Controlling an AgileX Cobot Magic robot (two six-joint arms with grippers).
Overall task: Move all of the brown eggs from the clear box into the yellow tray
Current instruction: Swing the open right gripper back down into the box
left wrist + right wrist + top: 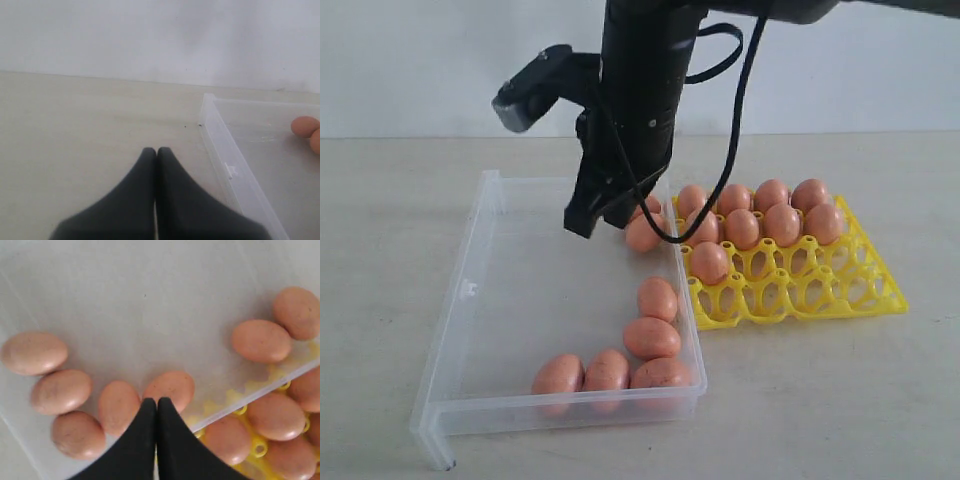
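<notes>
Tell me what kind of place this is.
Most likely a robotics test bench, not a kitchen: a bare pale tabletop against a plain white wall, with a black robot arm above a clear box beside a yellow tray, both holding brown eggs.

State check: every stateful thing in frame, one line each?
clear box: open top, seven eggs inside.
yellow tray: partly filled, nine eggs seated, remaining cups empty.
brown eggs: intact, none held.
left tool: shut, empty, outside the box.
right tool: shut, empty, above the eggs in the box.
</notes>
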